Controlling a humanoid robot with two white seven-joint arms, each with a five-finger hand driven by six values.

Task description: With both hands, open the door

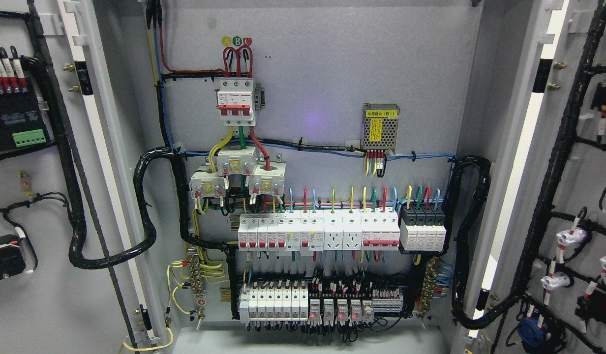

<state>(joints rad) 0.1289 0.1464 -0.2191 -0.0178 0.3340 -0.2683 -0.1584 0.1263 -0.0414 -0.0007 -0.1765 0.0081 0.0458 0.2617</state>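
Grey steel fills the view: an electrical cabinet's back panel [332, 73] seen head-on, with both doors swung wide. Its left door [47, 295] and right door [578, 196] stand at the picture's edges, inner faces showing black wiring looms. Between them sit a red-topped main breaker [236, 101], a small power supply [380, 126] (yellow label), and rows of white breakers [318, 233]. Neither robot hand appears, so their state cannot be told.

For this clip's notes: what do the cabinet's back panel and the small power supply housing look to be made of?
Back panel: likely painted sheet metal, a flat, even, matte light-grey surface. Power supply housing: apparently bare metal, silvery with a perforated mesh cover and a yellow label. Neither robot hand is in view.
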